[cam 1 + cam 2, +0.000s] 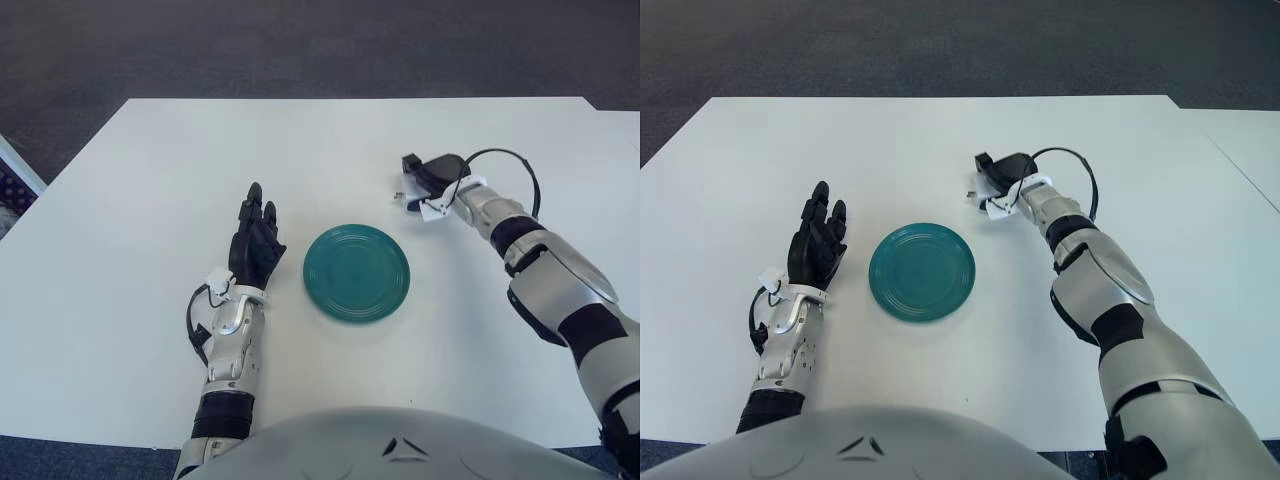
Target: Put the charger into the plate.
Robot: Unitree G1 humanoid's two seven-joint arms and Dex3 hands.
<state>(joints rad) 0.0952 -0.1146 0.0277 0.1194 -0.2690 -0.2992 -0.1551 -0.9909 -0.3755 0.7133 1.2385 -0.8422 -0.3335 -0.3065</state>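
Observation:
A round teal plate (356,272) lies on the white table (150,180), near the middle. My right hand (425,180) is just beyond the plate's far right edge, low over the table. Its black fingers are curled around a small white charger (404,199), which is mostly hidden and only peeks out under the fingers on the plate side. I cannot tell whether the charger still touches the table. My left hand (256,240) shows to the left of the plate, fingers straight and holding nothing.
A black cable (520,165) loops from my right wrist above the table. The table's far edge meets dark carpet (320,45). Another white surface (1250,140) stands to the right.

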